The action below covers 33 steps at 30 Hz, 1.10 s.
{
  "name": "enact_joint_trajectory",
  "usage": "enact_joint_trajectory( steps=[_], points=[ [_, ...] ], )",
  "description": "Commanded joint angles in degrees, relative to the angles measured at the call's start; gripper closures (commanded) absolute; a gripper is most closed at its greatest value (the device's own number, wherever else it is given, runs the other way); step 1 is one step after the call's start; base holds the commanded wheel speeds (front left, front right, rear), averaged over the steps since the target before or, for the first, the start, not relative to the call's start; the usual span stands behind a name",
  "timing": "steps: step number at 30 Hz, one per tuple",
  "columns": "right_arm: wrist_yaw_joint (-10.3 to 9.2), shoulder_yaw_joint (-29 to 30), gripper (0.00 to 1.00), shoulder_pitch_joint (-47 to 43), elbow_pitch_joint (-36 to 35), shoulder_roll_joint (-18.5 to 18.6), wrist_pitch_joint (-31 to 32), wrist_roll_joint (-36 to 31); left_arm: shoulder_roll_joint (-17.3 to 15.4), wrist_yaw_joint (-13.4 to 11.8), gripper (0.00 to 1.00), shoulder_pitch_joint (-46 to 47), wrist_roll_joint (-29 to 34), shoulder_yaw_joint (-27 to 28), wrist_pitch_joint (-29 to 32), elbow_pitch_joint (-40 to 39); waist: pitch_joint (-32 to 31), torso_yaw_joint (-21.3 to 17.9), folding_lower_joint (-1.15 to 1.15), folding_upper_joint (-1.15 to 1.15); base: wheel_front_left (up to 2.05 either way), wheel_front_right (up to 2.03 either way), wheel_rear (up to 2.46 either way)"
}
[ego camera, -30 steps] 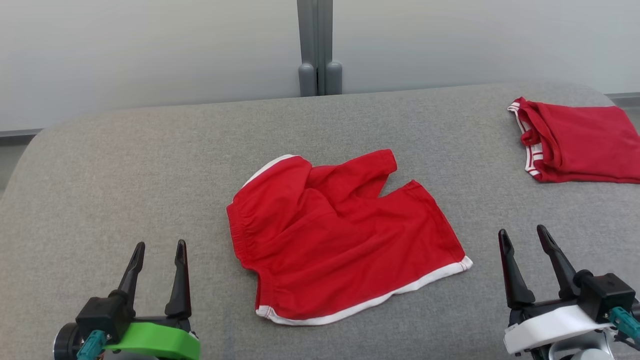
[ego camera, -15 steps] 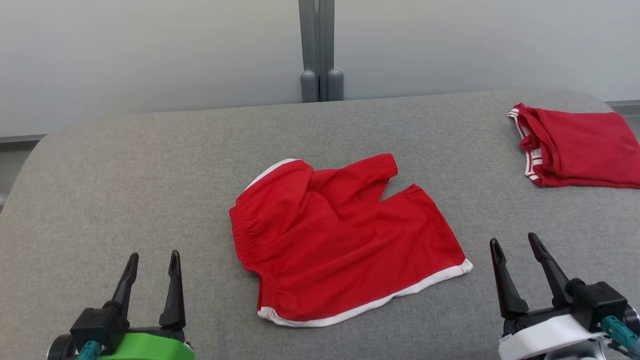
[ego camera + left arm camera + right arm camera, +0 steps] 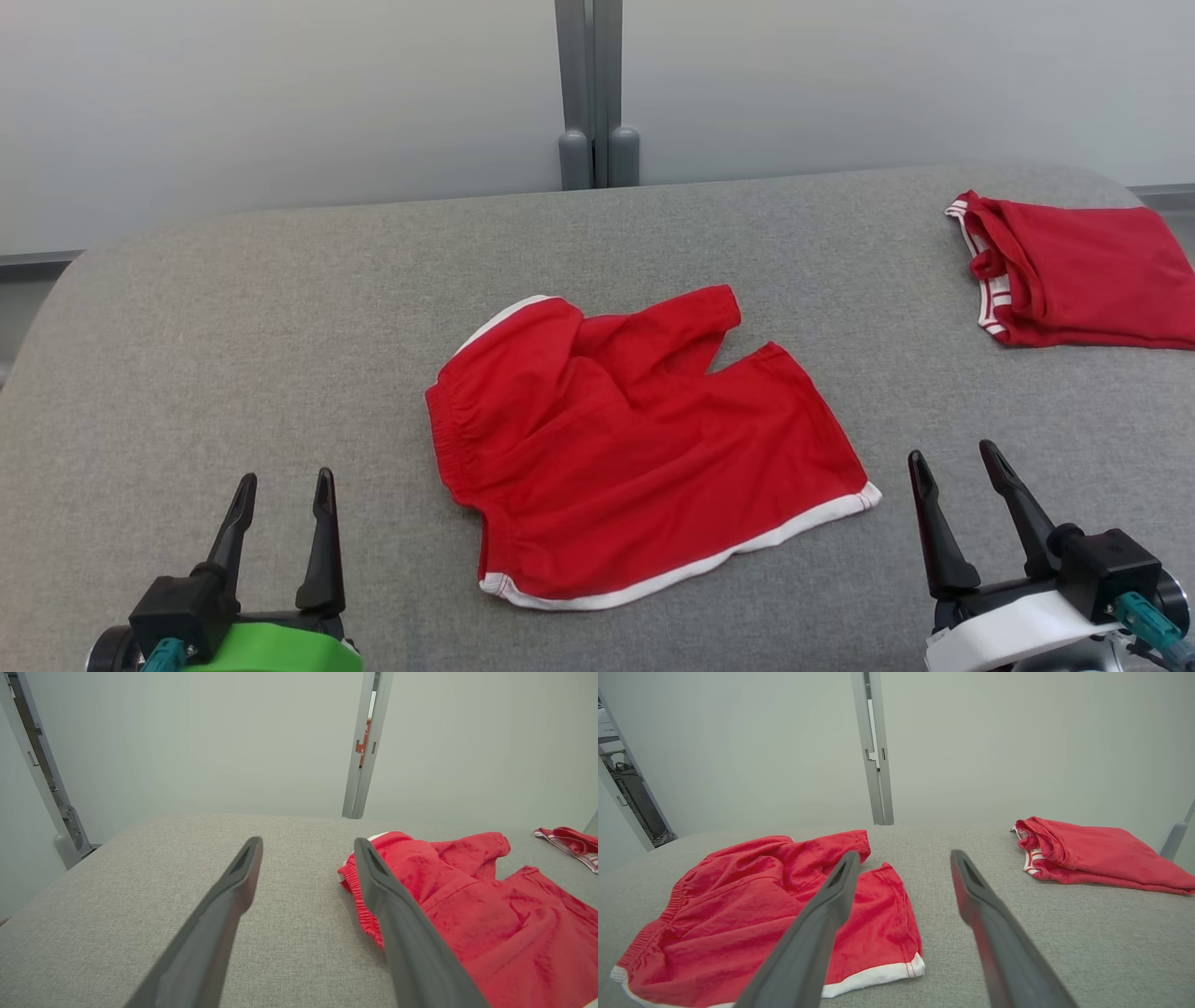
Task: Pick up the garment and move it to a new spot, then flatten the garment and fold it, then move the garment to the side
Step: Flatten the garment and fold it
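Left pincer (image 3: pixel 285 476) and right pincer (image 3: pixel 953 451) eased back, both spread, empty, clear of garment (image 3: pixel 635 448).

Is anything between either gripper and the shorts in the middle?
Nothing visible. Bare grey pad lies between the open left gripper and the shorts, and likewise for the open right gripper. The folded red garment sits at the far right, off both paths.

Garment (image 3: pixel 635 448) lies central on table (image 3: pixel 233 327); folded cloth (image 3: pixel 1088 275) far right.
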<state>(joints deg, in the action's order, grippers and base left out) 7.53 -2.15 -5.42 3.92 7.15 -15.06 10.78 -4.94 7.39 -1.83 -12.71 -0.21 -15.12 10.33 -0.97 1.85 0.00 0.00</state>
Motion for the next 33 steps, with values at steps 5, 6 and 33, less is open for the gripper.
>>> enact_joint_trajectory(
  steps=[5,6,33],
  points=[
    [-0.1,0.0,0.0,0.9,0.8,-0.2,-0.1,-0.5,-0.1,0.2,0.0,-0.5,0.8,-0.5,0.0,0.1,0.4,0.1,0.0,0.0,0.0,0.0,0.0],
    [-0.1,0.1,0.0,1.2,1.0,-0.2,-0.1,-0.5,-0.3,0.2,0.0,-0.2,0.8,-0.9,0.0,0.2,0.5,0.2,0.0,0.0,0.0,0.0,0.0],
    [-0.1,-1.0,0.0,17.1,32.3,-0.1,0.3,-0.1,-3.2,0.2,0.0,9.9,-5.5,-29.5,0.0,18.8,8.6,1.8,0.0,0.0,0.0,0.0,0.0]
  ],
)
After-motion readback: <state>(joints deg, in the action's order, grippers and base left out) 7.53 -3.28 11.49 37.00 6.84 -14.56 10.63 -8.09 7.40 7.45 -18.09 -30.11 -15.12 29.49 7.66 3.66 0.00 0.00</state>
